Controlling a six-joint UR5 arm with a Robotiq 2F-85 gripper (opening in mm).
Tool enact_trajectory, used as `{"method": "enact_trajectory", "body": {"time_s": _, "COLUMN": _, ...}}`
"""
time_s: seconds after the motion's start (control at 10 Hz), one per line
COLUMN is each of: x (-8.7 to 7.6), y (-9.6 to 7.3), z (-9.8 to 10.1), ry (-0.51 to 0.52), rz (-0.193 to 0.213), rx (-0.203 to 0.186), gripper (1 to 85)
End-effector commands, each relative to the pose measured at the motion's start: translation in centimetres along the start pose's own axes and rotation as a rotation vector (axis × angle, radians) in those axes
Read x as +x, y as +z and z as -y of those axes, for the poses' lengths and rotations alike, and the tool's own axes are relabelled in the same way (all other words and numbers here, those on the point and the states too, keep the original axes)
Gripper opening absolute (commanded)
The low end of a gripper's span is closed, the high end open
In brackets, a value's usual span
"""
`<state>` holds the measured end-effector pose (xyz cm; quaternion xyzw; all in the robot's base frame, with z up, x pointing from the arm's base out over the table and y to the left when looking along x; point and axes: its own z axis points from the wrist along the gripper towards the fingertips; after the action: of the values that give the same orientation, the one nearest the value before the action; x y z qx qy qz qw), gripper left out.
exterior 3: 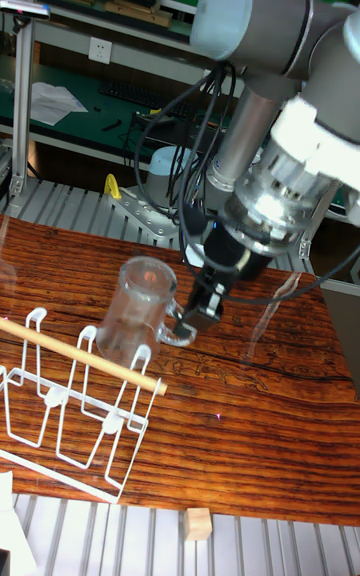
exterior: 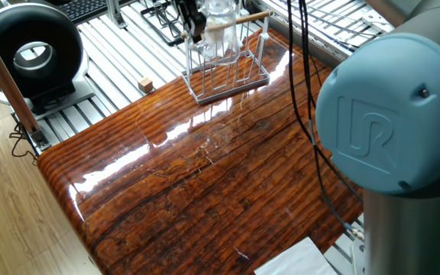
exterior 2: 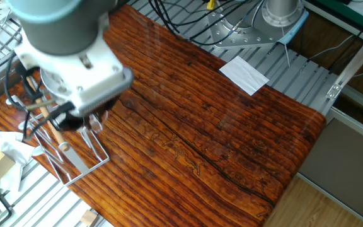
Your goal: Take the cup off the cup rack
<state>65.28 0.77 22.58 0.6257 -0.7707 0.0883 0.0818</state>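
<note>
You've got the cup (exterior 3: 135,308) in the air: your claw (exterior 3: 200,314) is clenched on it from the side, gripping at what looks like a small loop or handle low on its wall. The cup hangs upside down and tilted, base up, mouth down, just above the dowel (exterior 3: 80,357) of the rack (exterior 3: 75,428). From the tall view it looks clear of the pegs, though the mouth sits so close to the dowel that you can't be sure they aren't touching.

In the one fixed view the cup (exterior: 218,11) is up at the top edge of the picture, above the rack (exterior: 228,65), with the claw (exterior: 197,21) on its left side. The rack stands at the far corner of the tabletop (exterior: 205,176), wire frame upright, dowel across its top.

From the other fixed view your wrist (exterior 2: 68,69) covers most of the cup, so only the rack (exterior 2: 68,154) shows below it. A white paper (exterior 2: 243,74) lies near the tabletop's opposite edge, well apart from the rack. A small wooden block (exterior: 145,84) sits on the slatted metal beside the tabletop.
</note>
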Motion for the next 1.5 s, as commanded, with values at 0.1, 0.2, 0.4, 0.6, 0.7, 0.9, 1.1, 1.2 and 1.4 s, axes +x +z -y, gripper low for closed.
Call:
{"method": "enact_trajectory", "body": {"time_s": 0.1, "x": 2.6, "y": -2.9, "z": -1.6, "ry": 0.04, "rz": -0.065, "rx": -0.003, "gripper": 1.3}}
{"method": "enact_trajectory", "body": {"time_s": 0.2, "x": 2.0, "y": -3.5, "z": -2.7, "ry": 0.108, "rz": -0.031, "rx": -0.026, "gripper": 1.3}}
{"method": "enact_trajectory", "body": {"time_s": 0.4, "x": -2.4, "y": -5.6, "z": -6.0, "ry": 0.292, "rz": 0.184, "rx": -0.122, "gripper": 1.3}}
{"method": "enact_trajectory", "body": {"time_s": 0.6, "x": -6.1, "y": -7.2, "z": -8.2, "ry": 0.431, "rz": 0.315, "rx": -0.229, "gripper": 1.3}}
{"method": "enact_trajectory", "body": {"time_s": 0.7, "x": -7.6, "y": -8.2, "z": -8.9, "ry": 0.491, "rz": 0.374, "rx": -0.275, "gripper": 1.3}}
{"method": "enact_trajectory", "body": {"time_s": 0.9, "x": -10.0, "y": -9.1, "z": -9.1, "ry": 0.578, "rz": 0.45, "rx": -0.318, "gripper": 1.3}}
{"method": "enact_trajectory", "body": {"time_s": 1.1, "x": -13.7, "y": -8.9, "z": -9.2, "ry": 0.656, "rz": 0.548, "rx": -0.375, "gripper": 1.3}}
{"method": "enact_trajectory", "body": {"time_s": 1.2, "x": -15.0, "y": -8.0, "z": -9.0, "ry": 0.679, "rz": 0.577, "rx": -0.378, "gripper": 1.3}}
{"method": "enact_trajectory", "body": {"time_s": 1.4, "x": -17.3, "y": -7.1, "z": -8.5, "ry": 0.699, "rz": 0.614, "rx": -0.388, "gripper": 1.3}}
